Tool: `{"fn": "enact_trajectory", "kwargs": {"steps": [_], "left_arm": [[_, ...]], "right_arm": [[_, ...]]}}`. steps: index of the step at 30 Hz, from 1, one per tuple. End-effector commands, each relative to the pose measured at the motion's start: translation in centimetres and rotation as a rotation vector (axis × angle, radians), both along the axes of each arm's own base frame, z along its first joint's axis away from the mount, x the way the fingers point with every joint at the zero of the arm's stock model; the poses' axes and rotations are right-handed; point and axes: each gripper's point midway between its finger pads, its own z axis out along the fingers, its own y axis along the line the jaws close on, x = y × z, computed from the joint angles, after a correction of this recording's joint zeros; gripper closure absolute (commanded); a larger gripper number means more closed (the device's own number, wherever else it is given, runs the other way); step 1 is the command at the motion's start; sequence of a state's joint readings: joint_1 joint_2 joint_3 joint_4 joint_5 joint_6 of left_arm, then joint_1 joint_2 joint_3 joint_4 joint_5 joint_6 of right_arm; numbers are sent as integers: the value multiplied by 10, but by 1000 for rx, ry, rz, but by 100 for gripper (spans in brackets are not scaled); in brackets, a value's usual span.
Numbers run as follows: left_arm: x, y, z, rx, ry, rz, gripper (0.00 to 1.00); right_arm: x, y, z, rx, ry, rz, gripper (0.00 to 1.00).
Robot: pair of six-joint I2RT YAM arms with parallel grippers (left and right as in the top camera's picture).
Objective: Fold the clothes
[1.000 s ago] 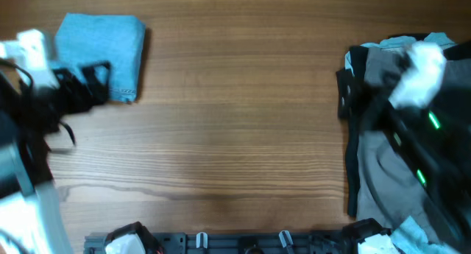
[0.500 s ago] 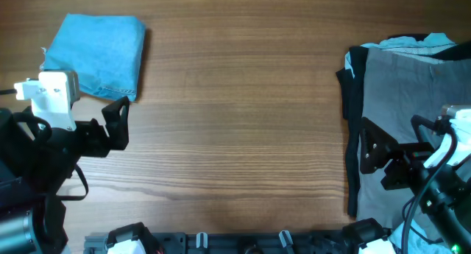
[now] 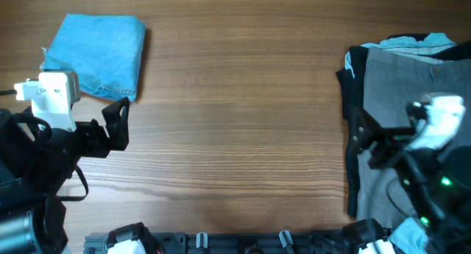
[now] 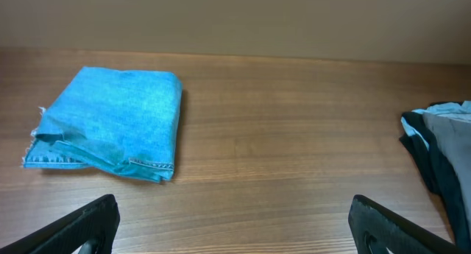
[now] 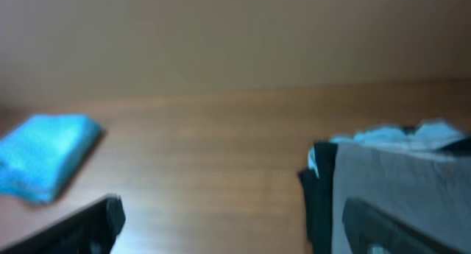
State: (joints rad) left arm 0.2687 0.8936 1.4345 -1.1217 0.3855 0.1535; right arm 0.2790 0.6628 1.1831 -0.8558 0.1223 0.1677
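Observation:
The jeans point(image 3: 99, 54) lie folded as a squarish light-blue bundle at the far left of the table. They also show in the left wrist view point(image 4: 114, 123) and, blurred, in the right wrist view point(image 5: 44, 154). My left gripper point(image 3: 115, 126) is open and empty, just in front of the bundle and apart from it; its fingers frame bare wood point(image 4: 232, 226). My right gripper point(image 3: 366, 140) is open and empty at the left edge of the clothes pile; its fingers show in the right wrist view point(image 5: 232, 223).
At the right lies a pile with wide grey trousers point(image 3: 412, 77) over a black garment point(image 3: 352, 85), and a bit of light-blue cloth point(image 3: 408, 41) at the back. The pile also shows in the right wrist view point(image 5: 397, 173). A dark rail point(image 3: 221, 243) runs along the front edge.
My left arm pulled back off the bundle a second ago and has since held still. My right arm drew toward me off the pile, then shifted slightly back and left.

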Motion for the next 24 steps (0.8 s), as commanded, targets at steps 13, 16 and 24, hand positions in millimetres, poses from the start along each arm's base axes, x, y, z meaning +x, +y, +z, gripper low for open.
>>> {"fn": "enact_trajectory", "kwargs": {"steps": [13,16,24], "left_arm": [[0,0,1,22,-6,-7,0],[0,0,1,22,-6,-7,0],[0,0,1,22,-6,-7,0]], "right_arm": [[8,8,-162,-2,-333,95,0],[16,12,-182,47,-342,99,0],[18,11,-194,77,-324,89,0]]}}
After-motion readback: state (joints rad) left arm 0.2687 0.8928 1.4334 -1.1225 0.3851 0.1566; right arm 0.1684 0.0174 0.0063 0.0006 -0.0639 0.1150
